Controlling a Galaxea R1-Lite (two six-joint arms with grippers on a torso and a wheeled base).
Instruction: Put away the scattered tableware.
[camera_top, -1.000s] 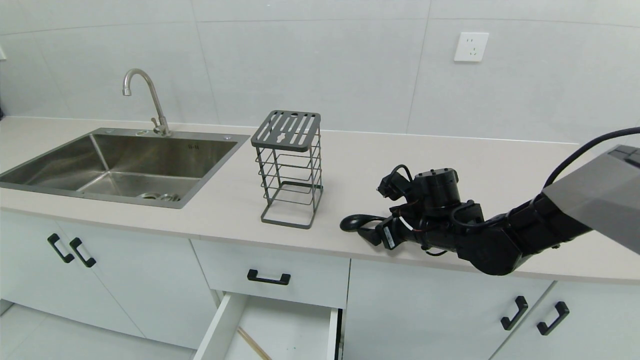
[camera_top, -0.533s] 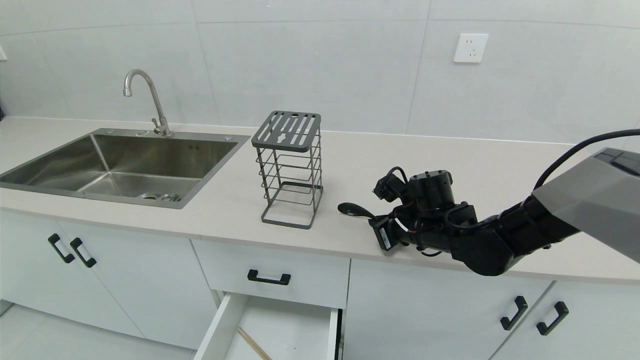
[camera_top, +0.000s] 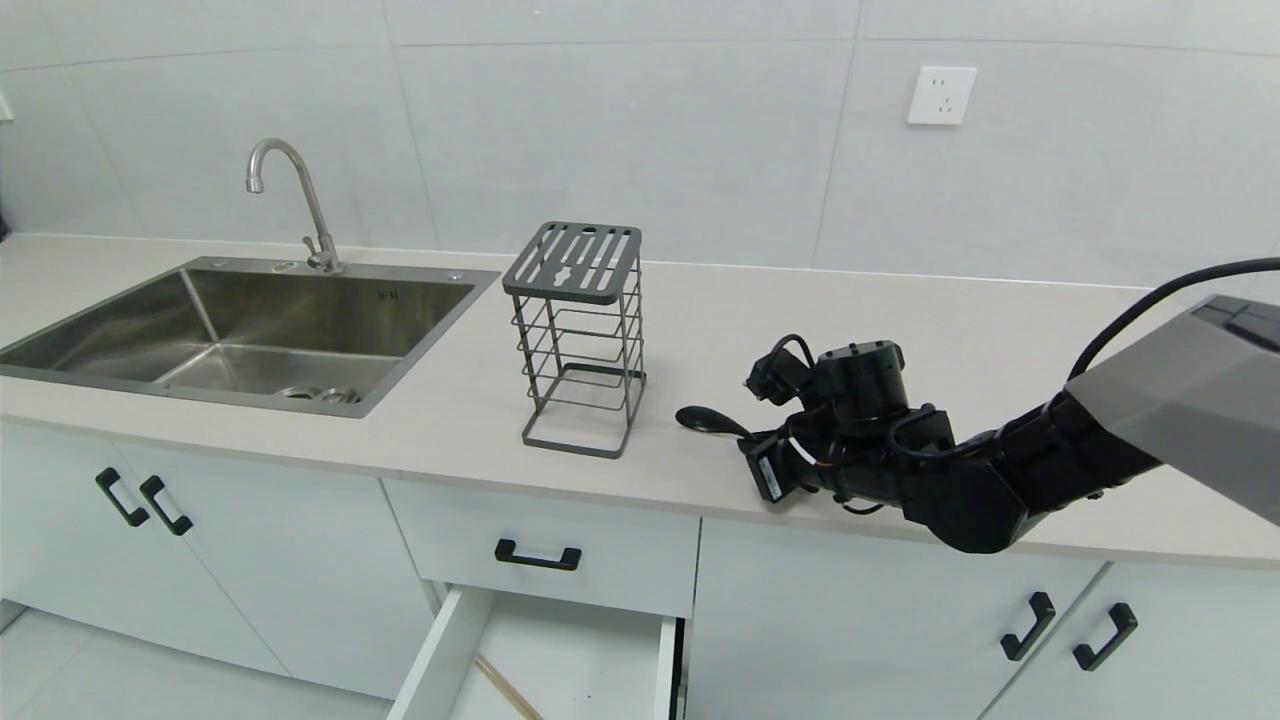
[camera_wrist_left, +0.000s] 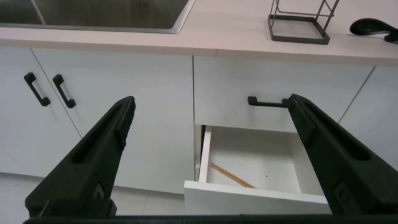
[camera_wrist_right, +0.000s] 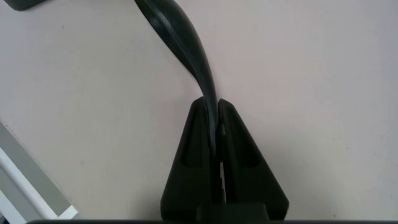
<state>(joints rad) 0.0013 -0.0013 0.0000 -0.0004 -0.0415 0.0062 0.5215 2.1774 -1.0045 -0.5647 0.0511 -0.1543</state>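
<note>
Black spoon (camera_top: 705, 419), pinched by right fingers (camera_wrist_right: 189, 155), near wire rack (camera_top: 573, 262); left fingers (camera_wrist_left: 93, 155) spread.

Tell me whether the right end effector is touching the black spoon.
Touching. In the right wrist view the right end effector is shut on the handle of the black spoon, with both fingers pressed against it and no gap.

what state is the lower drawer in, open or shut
Open. The lower drawer is pulled out beneath the shut upper drawer, its inside exposed with a thin wooden stick lying in it.
</note>
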